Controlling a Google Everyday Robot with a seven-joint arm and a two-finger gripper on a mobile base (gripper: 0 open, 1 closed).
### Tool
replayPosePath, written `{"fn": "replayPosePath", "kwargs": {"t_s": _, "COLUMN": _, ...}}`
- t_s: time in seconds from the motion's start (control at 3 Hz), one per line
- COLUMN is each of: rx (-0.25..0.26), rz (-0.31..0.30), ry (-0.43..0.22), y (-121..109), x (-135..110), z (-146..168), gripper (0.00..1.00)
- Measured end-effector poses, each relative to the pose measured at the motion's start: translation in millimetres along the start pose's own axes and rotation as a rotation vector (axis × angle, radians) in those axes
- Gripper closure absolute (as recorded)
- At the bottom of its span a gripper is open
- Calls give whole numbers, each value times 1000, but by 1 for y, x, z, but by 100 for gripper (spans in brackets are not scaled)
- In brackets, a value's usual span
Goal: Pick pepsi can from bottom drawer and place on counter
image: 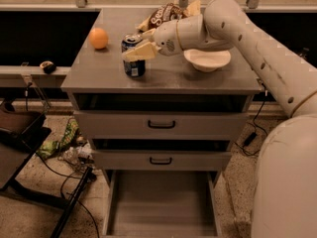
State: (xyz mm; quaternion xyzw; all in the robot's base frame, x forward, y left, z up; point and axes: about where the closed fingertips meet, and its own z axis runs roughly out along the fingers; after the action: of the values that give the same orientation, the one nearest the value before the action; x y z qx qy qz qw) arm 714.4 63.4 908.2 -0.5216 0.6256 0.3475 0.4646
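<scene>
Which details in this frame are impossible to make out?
All in the camera view:
pepsi can: upper body covered by the gripper, which is at the can on the counter.
snack bag: mostly hidden behind the arm.
bottom drawer: front cut off by the lower edge.
floor litter, left: too small and dim to identify.

My arm [277, 73] climbs from my base [292, 182] at 5 o'clock, bends at the elbow near 1 o'clock, and sends my wrist [178, 33] out level toward 9 o'clock. My gripper [133, 51] sits near 11 o'clock, fingers [142, 50] open around the pepsi can [134, 68], one lying across its front.
</scene>
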Motion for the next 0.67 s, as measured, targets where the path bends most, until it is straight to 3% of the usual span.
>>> {"fn": "replayPosePath", "kwargs": {"t_s": 0.33, "rx": 0, "rz": 0, "ry": 0, "y": 0, "x": 0, "z": 0, "gripper": 0}}
{"fn": "replayPosePath", "kwargs": {"t_s": 0.67, "rx": 5, "rz": -6, "ry": -10, "y": 1, "x": -6, "z": -6, "gripper": 0}}
